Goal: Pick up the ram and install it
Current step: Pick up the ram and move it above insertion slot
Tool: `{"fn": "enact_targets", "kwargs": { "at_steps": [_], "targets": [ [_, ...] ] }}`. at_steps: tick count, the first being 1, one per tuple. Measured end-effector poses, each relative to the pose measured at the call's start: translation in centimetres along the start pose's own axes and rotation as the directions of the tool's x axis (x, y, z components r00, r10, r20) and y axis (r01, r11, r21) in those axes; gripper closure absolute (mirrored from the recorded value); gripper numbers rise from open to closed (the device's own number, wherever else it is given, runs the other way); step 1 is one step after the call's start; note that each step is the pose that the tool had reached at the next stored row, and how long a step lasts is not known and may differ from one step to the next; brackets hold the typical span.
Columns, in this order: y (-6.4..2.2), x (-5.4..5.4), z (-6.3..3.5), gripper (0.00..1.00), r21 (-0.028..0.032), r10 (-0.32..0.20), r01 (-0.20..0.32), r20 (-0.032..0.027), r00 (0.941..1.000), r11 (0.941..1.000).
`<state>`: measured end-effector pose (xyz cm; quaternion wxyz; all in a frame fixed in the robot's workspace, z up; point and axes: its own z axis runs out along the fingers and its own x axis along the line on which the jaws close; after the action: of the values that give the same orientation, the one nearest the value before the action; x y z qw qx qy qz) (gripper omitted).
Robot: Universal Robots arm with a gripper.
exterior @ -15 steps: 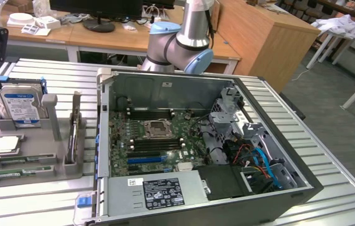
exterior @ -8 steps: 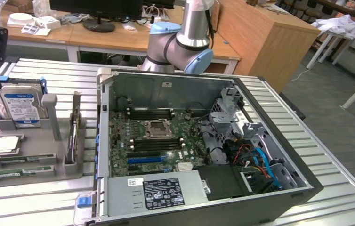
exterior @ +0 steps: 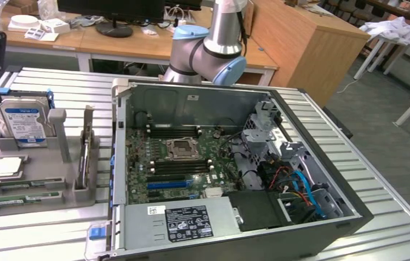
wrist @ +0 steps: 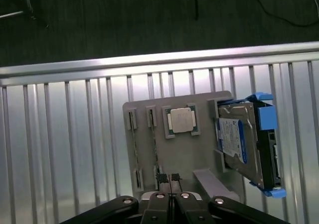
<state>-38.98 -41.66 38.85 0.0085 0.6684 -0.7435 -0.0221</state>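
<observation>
The pincer [wrist: 169, 178] hangs pressed together over the grey holder tray [wrist: 199, 154] on the slatted bench [wrist: 60, 134] — the ram [exterior: 20, 198] lies slotted there, near the processor chip [wrist: 180, 120].

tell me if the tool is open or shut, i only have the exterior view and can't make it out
Observer: Shut. In the wrist view the tool has its fingertips pressed together.
Operator: holding anything
Observer: No. Nothing sits between the fingertips, so the ram isn't gripped. The tips hang above the gray holder, by the end of one of its narrow slots.
</observation>
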Motion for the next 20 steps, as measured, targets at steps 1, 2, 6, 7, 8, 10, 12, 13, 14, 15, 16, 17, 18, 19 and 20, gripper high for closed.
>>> {"fn": "enact_targets", "kwargs": {
  "at_steps": [1, 2, 6, 7, 8, 10, 12, 13, 14, 15, 16, 17, 18, 19, 20],
  "targets": [
    [0.00, 0.00, 0.00, 0.89, -0.0001, -0.005, 0.005, -0.0002, 1.0000, 1.0000],
    [0.00, 0.00, 0.00, 0.89, -0.0002, -0.006, 0.006, -0.0003, 1.0000, 1.0000],
    [0.00, 0.00, 0.00, 0.89, -0.0001, -0.007, 0.007, -0.0003, 1.0000, 1.0000],
    [0.00, 0.00, 0.00, 0.89, -0.0002, -0.010, 0.010, -0.0004, 1.0000, 1.0000],
    [0.00, 0.00, 0.00, 0.89, -0.0002, -0.015, 0.015, -0.0006, 0.9999, 0.9999],
    [0.00, 0.00, 0.00, 0.89, -0.0005, -0.026, 0.026, -0.0011, 0.9997, 0.9997],
    [0.00, 0.00, 0.00, 0.89, -0.0005, -0.027, 0.027, -0.0013, 0.9996, 0.9996],
    [0.00, 0.00, 0.00, 0.89, -0.0005, -0.027, 0.027, -0.0012, 0.9996, 0.9996],
    [0.00, 0.00, 0.00, 0.89, -0.0005, -0.027, 0.027, -0.0013, 0.9996, 0.9996],
    [0.00, 0.00, 0.00, 0.89, -0.0006, -0.029, 0.029, -0.0013, 0.9996, 0.9996],
    [0.00, 0.00, 0.00, 0.89, -0.0006, -0.035, 0.035, -0.0016, 0.9994, 0.9994],
    [0.00, 0.00, 0.00, 0.89, -0.0007, -0.042, 0.042, -0.0018, 0.9991, 0.9991],
    [0.00, 0.00, 0.00, 0.89, -0.0008, -0.046, 0.046, -0.0020, 0.9990, 0.9990],
    [0.00, 0.00, 0.00, 0.89, -0.0008, -0.046, 0.046, -0.0020, 0.9989, 0.9989],
    [0.00, 0.00, 0.00, 0.89, -0.0008, -0.046, 0.046, -0.0021, 0.9989, 0.9989]
  ]
}}
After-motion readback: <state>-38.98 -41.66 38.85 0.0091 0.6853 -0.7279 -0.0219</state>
